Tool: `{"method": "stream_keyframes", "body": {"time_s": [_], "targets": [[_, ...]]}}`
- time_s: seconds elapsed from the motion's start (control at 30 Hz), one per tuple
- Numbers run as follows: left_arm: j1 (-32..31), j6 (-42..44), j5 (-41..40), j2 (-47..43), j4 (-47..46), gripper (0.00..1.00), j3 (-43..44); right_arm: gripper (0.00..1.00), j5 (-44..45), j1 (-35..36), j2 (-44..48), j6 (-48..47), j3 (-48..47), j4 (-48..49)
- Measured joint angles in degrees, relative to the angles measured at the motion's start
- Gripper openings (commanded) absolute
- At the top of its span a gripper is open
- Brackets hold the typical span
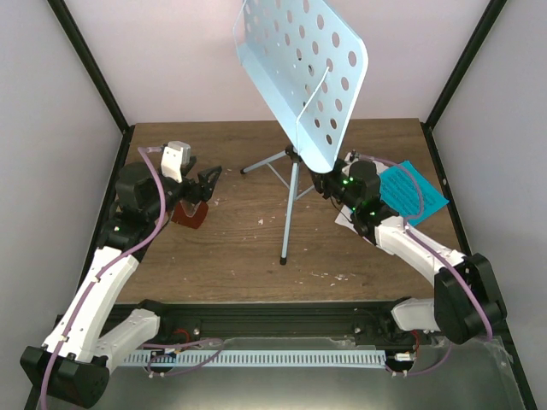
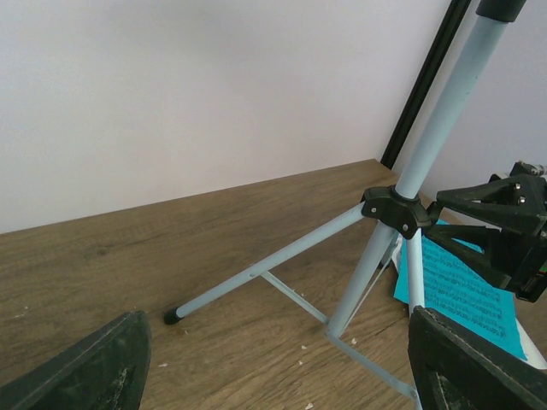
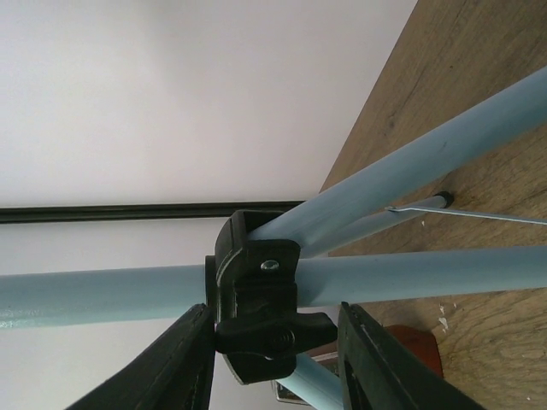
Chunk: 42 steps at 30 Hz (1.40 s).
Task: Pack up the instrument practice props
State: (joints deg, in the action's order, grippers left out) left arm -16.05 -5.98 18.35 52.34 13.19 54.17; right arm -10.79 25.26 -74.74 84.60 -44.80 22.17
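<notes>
- The left gripper [image 1: 208, 182] has its fingers [image 2: 94, 367] spread wide with nothing between them. It hovers over the left side of the table [image 1: 231, 256], pointing toward the stand's legs.
- The right gripper [image 3: 273, 314] has one finger on either side of the black collar [image 3: 256, 282] where the legs join the pole. The fingers look right against the knob, but I cannot tell whether they are actually pinching it.
- The music stand [image 1: 299, 77] is upright in the middle of the table. Its tripod [image 1: 291, 205] is fully splayed and its perforated blue desk is tilted up at the far end.
- As I judge it, packing has barely begun. The stand is not folded, and I can see no case or box.
- The metronome [image 1: 190, 213] sits on the left, just under the left arm, apparently untouched.
- The sheet-music pages [image 1: 414, 190] lie loose on the right, partly under the right arm.
- The near leg reaches toward the arms' bases. Both arms crowd the stand, so collapsing the legs risks sweeping the pages or tipping the top-heavy desk.
</notes>
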Motion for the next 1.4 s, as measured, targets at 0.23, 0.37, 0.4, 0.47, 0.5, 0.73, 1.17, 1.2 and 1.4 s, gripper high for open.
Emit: {"method": "stream_keyframes", "body": {"time_s": [0.23, 0.37, 0.4, 0.47, 0.5, 0.73, 1.17, 1.2, 1.4], "targets": [[0.0, 0.0, 0.1, 0.0, 0.0, 0.83, 0.0, 0.43, -0.1, 0.0, -0.9, 0.3, 0.0, 1.3], [0.0, 0.0, 0.2, 0.0, 0.0, 0.83, 0.0, 0.37, -0.5, 0.0, -1.5, 0.7, 0.0, 2.3], [0.0, 0.0, 0.2, 0.0, 0.0, 0.83, 0.0, 0.35, -0.6, 0.0, -1.6, 0.7, 0.0, 2.5], [0.0, 0.0, 0.2, 0.0, 0.0, 0.83, 0.0, 0.31, -0.7, 0.0, -1.6, 1.0, 0.0, 2.8], [0.0, 0.0, 0.2, 0.0, 0.0, 0.83, 0.0, 0.29, -0.7, 0.0, -1.6, 1.2, 0.0, 2.8], [0.0, 0.0, 0.2, 0.0, 0.0, 0.83, 0.0, 0.24, -0.4, 0.0, -1.6, 0.5, 0.0, 2.8], [0.0, 0.0, 0.2, 0.0, 0.0, 0.83, 0.0, 0.22, 6.1, 1.6, -0.2, -12.3, 8.3, 16.7], [0.0, 0.0, 0.3, 0.0, 0.0, 0.83, 0.0, 0.22, 6.5, 1.7, -0.2, -13.8, 8.9, 17.9], [0.0, 0.0, 0.5, 0.0, 0.0, 0.83, 0.0, 0.24, 7.6, 1.9, -1.4, -20.9, 10.5, 23.0]]}}
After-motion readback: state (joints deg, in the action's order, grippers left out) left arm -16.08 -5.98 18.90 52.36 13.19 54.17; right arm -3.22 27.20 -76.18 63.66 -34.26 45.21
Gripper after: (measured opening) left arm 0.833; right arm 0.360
